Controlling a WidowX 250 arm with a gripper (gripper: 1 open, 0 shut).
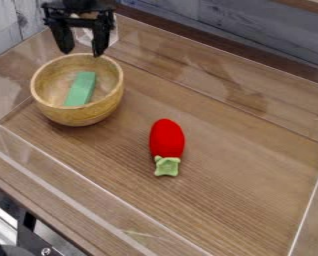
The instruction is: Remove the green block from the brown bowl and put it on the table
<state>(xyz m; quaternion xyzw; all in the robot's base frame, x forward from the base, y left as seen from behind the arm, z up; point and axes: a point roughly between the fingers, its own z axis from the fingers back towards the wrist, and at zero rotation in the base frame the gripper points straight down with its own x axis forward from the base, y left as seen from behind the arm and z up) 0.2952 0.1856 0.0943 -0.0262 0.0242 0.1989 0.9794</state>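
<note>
Bench point(242, 150): brown wood-grain surface, smooth with a slight sheen, bordered by low clear acrylic walls. One brown bowl point(48, 105) stands at the left rear: round, light tan wood, visible grain, thick walls. One green block point(80, 89) lies inside it, a flat, elongated mint-green bar, plain and matte, tilted against the inner wall. One red toy point(166, 139) lies near the bench centre, well apart from the bowl: rounded, matte red body with a small green leafy end. One gripper point(82, 44), black, hangs above the bowl's rear rim; its two fingers point(64, 40) are spread apart, released, grasping nothing.
</note>
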